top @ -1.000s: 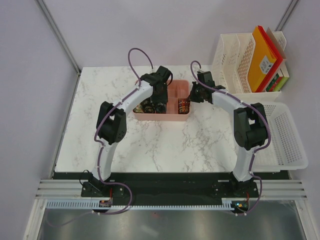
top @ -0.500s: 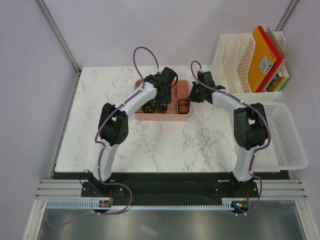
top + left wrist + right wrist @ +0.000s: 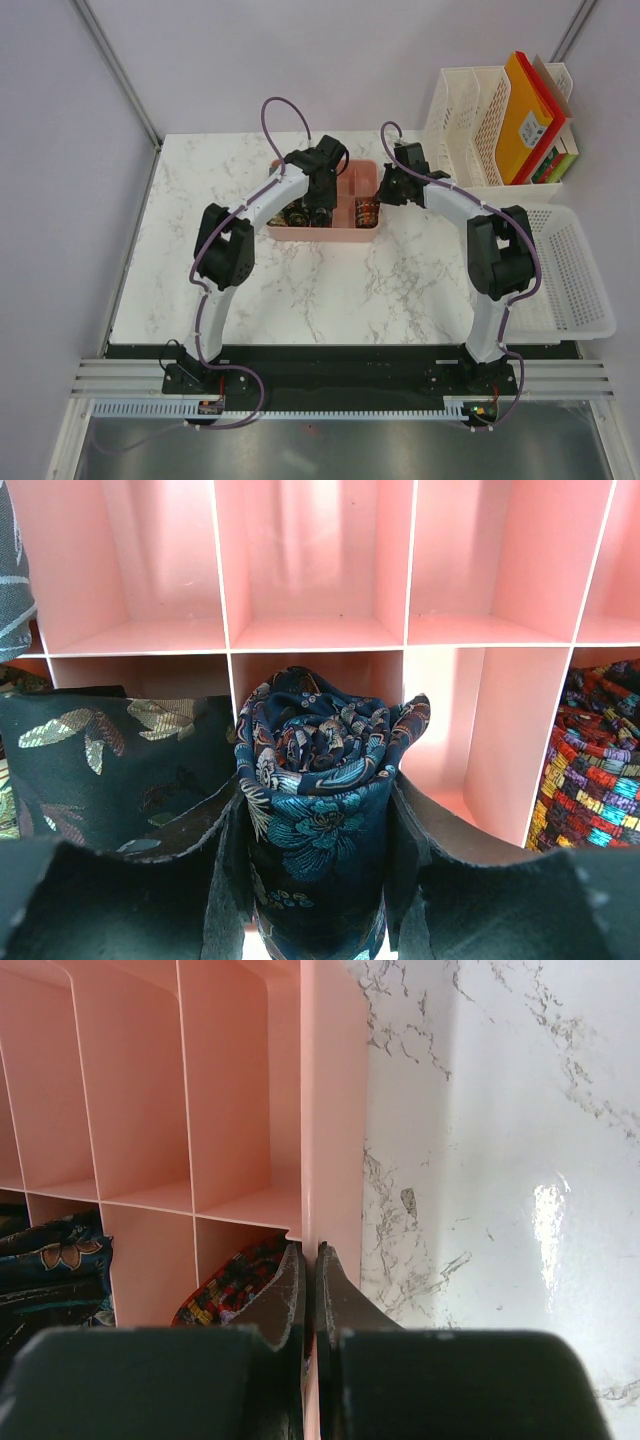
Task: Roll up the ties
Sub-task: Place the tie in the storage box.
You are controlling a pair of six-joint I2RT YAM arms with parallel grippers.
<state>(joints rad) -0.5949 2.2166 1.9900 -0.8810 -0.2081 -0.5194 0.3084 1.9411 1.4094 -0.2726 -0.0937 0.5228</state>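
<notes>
My left gripper (image 3: 318, 815) is shut on a rolled dark-blue floral tie (image 3: 320, 735), holding it upright in a front compartment of the pink tray (image 3: 310, 630). A dark leaf-patterned tie (image 3: 110, 765) lies in the compartment to its left. A red-orange patterned coil (image 3: 595, 755) sits two compartments to its right, and a grey-blue tie (image 3: 12, 580) shows at the far left. My right gripper (image 3: 309, 1260) is shut on the tray's right wall (image 3: 330, 1110), next to the red-orange coil (image 3: 235, 1280). From above, both grippers (image 3: 322, 205) (image 3: 385, 190) are at the tray (image 3: 320, 237).
A white file rack with orange and red folders (image 3: 505, 120) stands at the back right. A white mesh basket (image 3: 570, 265) lies at the table's right edge. The marble table (image 3: 330, 290) spreads in front of the tray. Several rear tray compartments (image 3: 310, 560) hold nothing.
My left wrist swung a little right over the tray, then back left, keeping hold of the rolled tie. The right arm has not moved.
</notes>
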